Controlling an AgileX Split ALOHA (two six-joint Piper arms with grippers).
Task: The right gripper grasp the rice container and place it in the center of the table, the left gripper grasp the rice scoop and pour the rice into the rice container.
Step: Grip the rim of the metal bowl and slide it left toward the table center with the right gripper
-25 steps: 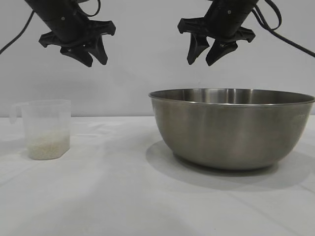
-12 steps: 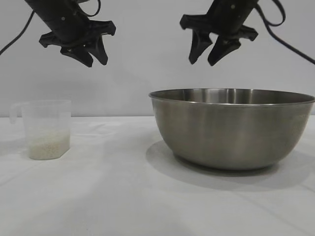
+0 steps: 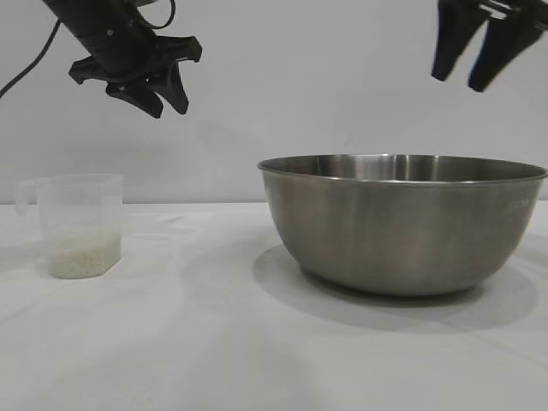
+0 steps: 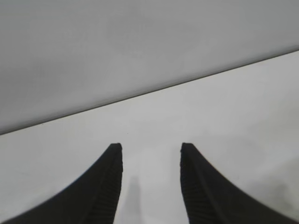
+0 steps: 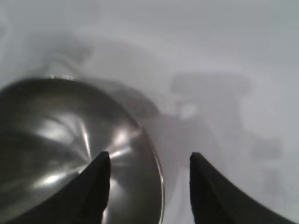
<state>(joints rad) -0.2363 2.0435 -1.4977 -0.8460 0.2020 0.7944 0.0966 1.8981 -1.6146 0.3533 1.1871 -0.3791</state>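
Note:
The rice container (image 3: 402, 223), a big steel bowl, stands on the white table (image 3: 214, 342) right of centre; its inside shows in the right wrist view (image 5: 70, 140). High above its right part hangs my right gripper (image 3: 469, 81), open and empty; in its wrist view the right gripper (image 5: 149, 156) straddles the bowl's rim from above. The rice scoop (image 3: 79, 224), a clear cup with rice (image 3: 81, 254) in its bottom, stands at the left. My left gripper (image 3: 167, 104) hangs open above and right of the scoop; the left gripper (image 4: 150, 147) holds nothing.
A plain grey wall rises behind the table. Bare white tabletop lies between the scoop and the bowl and across the front.
My right gripper has risen and swung to the right, from above the bowl's left part to above its right part. The left gripper, scoop and bowl have not moved.

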